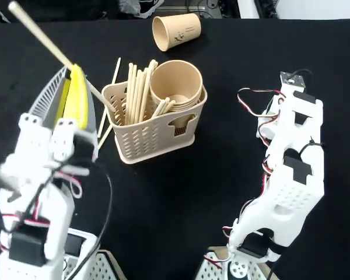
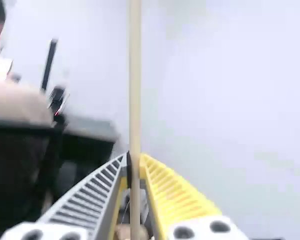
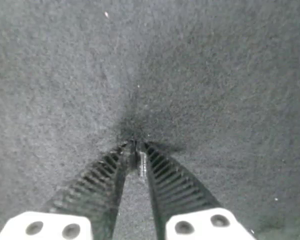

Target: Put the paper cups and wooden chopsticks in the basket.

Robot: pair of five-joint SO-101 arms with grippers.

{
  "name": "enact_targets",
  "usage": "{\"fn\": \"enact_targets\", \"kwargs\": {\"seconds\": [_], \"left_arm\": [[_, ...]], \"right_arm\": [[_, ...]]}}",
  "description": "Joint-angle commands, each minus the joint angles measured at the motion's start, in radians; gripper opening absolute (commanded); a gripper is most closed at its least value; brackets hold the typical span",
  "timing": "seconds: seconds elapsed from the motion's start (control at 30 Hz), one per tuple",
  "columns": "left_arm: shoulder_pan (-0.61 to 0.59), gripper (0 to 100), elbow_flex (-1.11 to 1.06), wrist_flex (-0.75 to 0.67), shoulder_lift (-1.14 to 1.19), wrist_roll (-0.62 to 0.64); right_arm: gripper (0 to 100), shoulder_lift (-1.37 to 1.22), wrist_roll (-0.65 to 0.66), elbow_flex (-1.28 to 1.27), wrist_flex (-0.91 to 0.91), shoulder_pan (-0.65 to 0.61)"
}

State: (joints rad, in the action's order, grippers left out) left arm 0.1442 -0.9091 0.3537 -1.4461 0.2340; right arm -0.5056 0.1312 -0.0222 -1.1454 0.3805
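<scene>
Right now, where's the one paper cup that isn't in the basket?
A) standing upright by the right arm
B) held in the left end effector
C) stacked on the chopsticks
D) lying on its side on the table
D: the loose cup lies on its side on the black table, apart from the basket. The left end effector is shut on a chopstick, not a cup.

Surface: you're working on a table covered edge to edge in black cloth.
Middle: your basket stands upright on the cloth, a little toward the left arm.
Far edge: one cup lies on its side behind the basket, mouth facing left.
Beside basket: loose chopsticks lie flat on the cloth, just off its left wall.
Near edge: both arms' bases sit here.
</scene>
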Motion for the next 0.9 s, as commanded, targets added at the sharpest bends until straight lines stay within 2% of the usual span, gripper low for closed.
{"fn": "enact_targets", "kwargs": {"seconds": [0.0,0.13,0.2,0.3,0.43,0.53,0.67,0.77,0.87], "left_arm": [[0.024,3,-0.045,-0.046,0.029,0.005],[0.018,3,-0.059,-0.038,0.157,-0.057],[0.025,9,-0.059,-0.032,0.222,-0.103],[0.045,22,-0.018,0.071,0.299,-0.075],[0.030,23,0.145,0.253,0.381,-0.086],[-0.045,23,0.321,0.420,0.445,-0.040],[-0.242,22,0.585,0.629,0.591,0.037],[-0.357,22,0.760,0.750,0.778,0.035],[-0.397,22,0.914,0.833,1.014,0.034]], "right_arm": [[1.2,0.022,0.008,-0.004,0.008,-0.006],[1.2,0.022,0.008,-0.004,0.008,-0.006],[1.2,0.022,0.008,-0.004,0.008,-0.006],[1.2,0.022,0.008,-0.004,0.008,-0.005],[1.2,0.022,0.008,-0.004,0.008,-0.005],[1.2,0.022,0.008,-0.004,0.008,-0.005],[1.2,0.022,0.008,-0.004,0.008,-0.005],[1.2,0.022,0.008,-0.004,0.008,-0.005],[1.2,0.022,0.008,-0.004,0.008,-0.005]]}}
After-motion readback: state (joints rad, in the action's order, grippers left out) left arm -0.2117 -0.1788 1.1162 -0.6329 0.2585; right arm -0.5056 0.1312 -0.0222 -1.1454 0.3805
